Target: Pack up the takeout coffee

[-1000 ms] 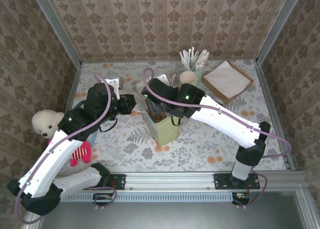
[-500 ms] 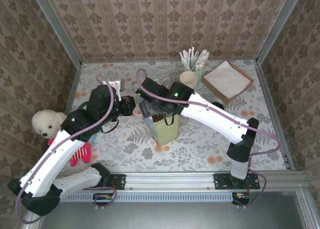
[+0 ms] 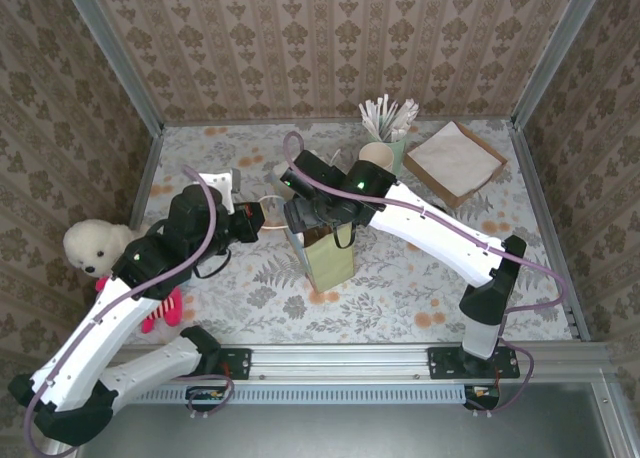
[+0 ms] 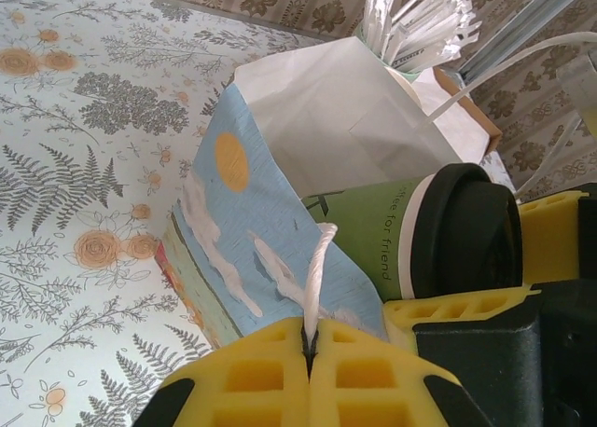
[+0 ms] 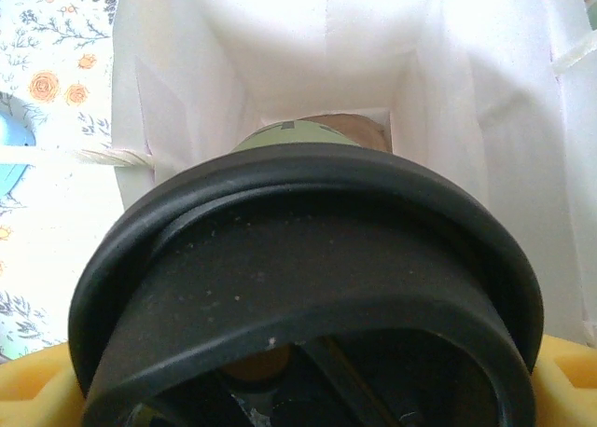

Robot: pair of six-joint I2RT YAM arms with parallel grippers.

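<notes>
The bag stands mid-surface, the cup at its mouth in the right claw, the left claw on its handle. Straws and napkins lie behind, a toy far left.

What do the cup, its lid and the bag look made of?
Cup: matte green paper, printed lettering. Lid: black plastic, probably, with a smooth moulded rim. Bag: printed paper, creased white inside; its handle looks like twisted paper cord.

White plush bear at the table's left edge. Far right: tray of napkins beside a holder of wrapped straws.
</notes>
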